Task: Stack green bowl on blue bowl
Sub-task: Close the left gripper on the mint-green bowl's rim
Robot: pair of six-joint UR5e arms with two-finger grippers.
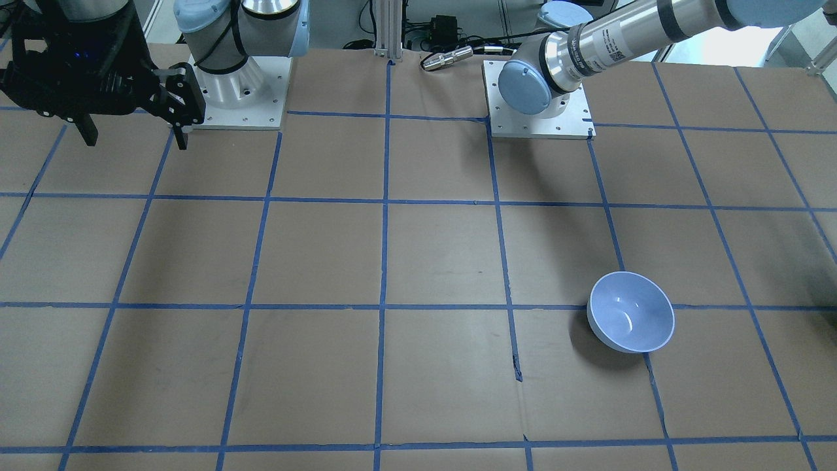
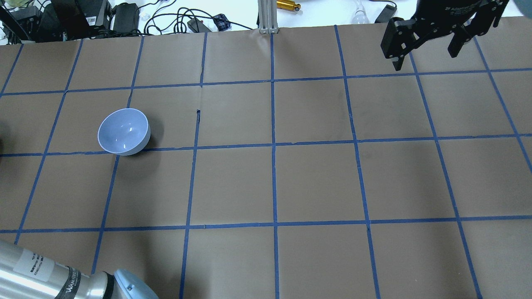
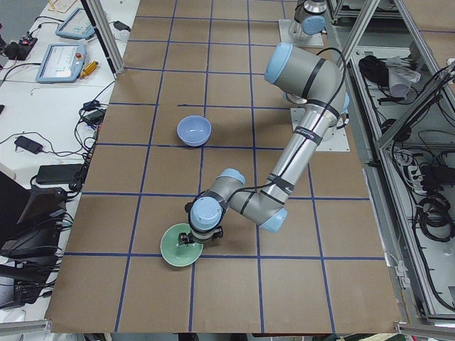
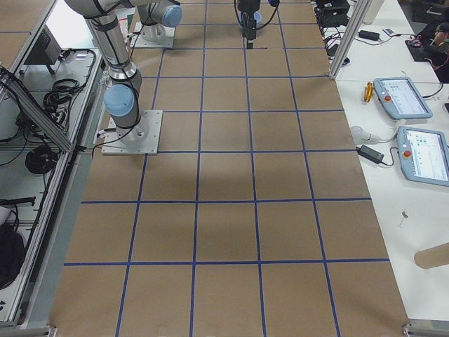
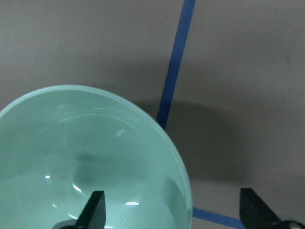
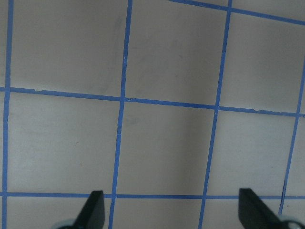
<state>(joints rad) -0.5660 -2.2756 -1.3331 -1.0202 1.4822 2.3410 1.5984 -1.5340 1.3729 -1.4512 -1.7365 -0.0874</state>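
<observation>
I've got the left tool (image 5: 171,202) open over the green bowl (image 5: 86,143) near the tabletop's (image 3: 234,298) left edge, one finger inside its rim, one outside. Right tool's (image 2: 424,58) open too.

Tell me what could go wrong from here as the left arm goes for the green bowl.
1. The left gripper straddles the rim of the green bowl, jaws open, one inside and one outside. A pinch on that glossy wall may slip or tip the bowl.
2. The blue bowl stands well apart, so a bowl held only by its rim might swing or drop on the way.
</observation>
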